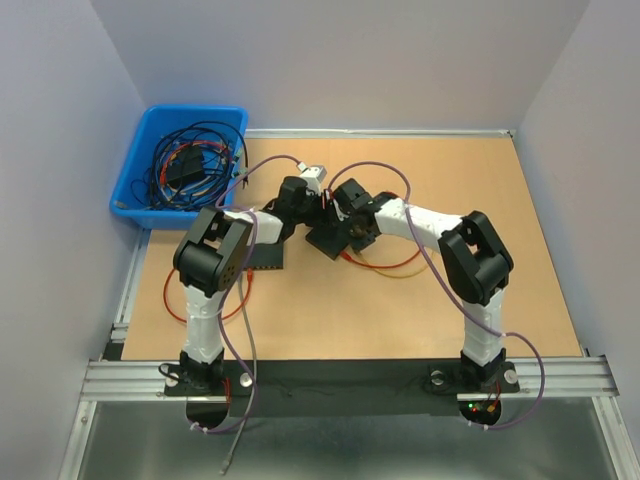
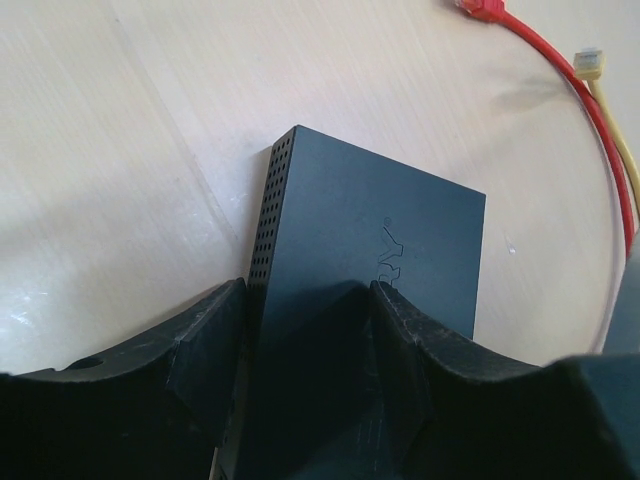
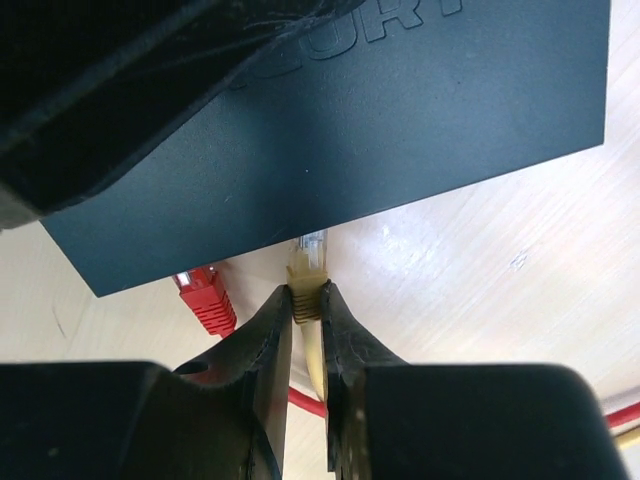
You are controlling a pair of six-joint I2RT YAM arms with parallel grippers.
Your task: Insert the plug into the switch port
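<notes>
The right fingers were closed on the yellow plug, pinching it just behind its clear tip. The yellow cable trailed back between them. That short grip probably kept the plug stiff and pointing straight ahead for the push. Just ahead of the fingertips, the plug's tip met the near edge of the black switch. The port itself was out of sight, so whether the plug had entered could not be told. It looked lined up rather than seated. To the left of the fingers, a red cable was plugged into the same edge.

The left fingers straddled the near end of the switch, one by the perforated side and the other over the top face. Beyond them the box reached out over the bare desk, and the red and yellow cables curved past on the right.

Farthest away, well beyond both sets of fingers, a blue bin of spare cables sat at the desk's far left corner.
</notes>
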